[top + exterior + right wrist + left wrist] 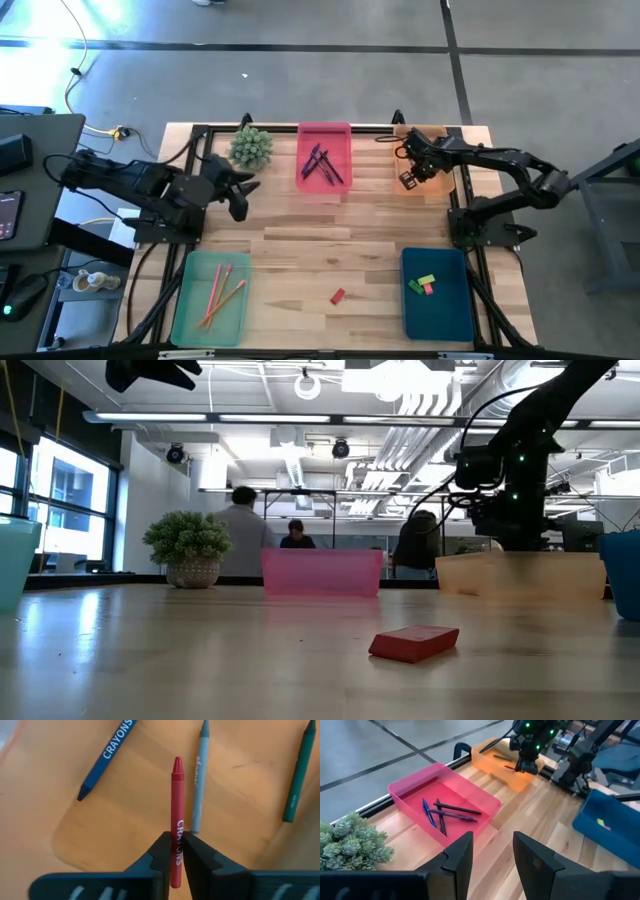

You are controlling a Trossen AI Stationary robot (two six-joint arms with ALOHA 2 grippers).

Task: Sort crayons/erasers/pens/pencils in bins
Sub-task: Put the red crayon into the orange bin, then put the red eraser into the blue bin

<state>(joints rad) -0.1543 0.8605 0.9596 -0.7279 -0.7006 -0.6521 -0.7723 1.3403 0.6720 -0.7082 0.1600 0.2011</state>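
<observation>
right end effector (172, 851) pinching red crayon (176, 800) (over orange bin (150, 820))

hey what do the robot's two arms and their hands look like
Both arms are dark, nearly black, jointed in boxy segments, with black cables running to their bases. The left hand has two flat, angular, matte dark fingers. The right hand has the same dark fingers, tapering to narrow tips. Small green lights glow on the right arm's wrist. No lettering shows on either.

"CRAYONS" printed on blue crayon (106, 756), same word on red crayon (176, 815)
</observation>
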